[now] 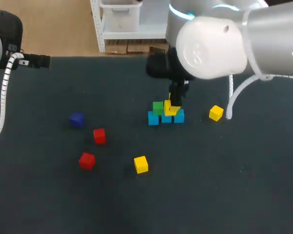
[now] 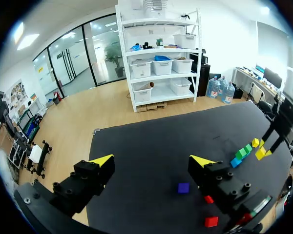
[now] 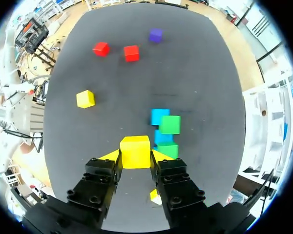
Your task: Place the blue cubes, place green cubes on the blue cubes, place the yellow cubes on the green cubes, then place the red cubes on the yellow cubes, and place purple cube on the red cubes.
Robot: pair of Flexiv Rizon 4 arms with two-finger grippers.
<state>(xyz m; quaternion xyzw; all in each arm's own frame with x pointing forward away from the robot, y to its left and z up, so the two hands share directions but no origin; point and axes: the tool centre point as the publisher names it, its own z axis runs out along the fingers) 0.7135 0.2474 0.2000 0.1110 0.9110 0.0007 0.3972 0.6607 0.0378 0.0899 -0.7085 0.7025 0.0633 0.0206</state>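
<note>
Yellow-tipped, the right tool is closed from two sides on a yellow cube — held over the blue cubes, on which green cubes are stacked. Two red cubes and the purple cube are seen well apart from the blue cubes. The left tool is spread wide — nothing is gripped.

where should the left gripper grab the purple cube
Likely its two opposite side faces, coming straight down from above: the purple cube sits flat and alone on the table, the nearest red cube clear of it, so all sides are free.
</note>
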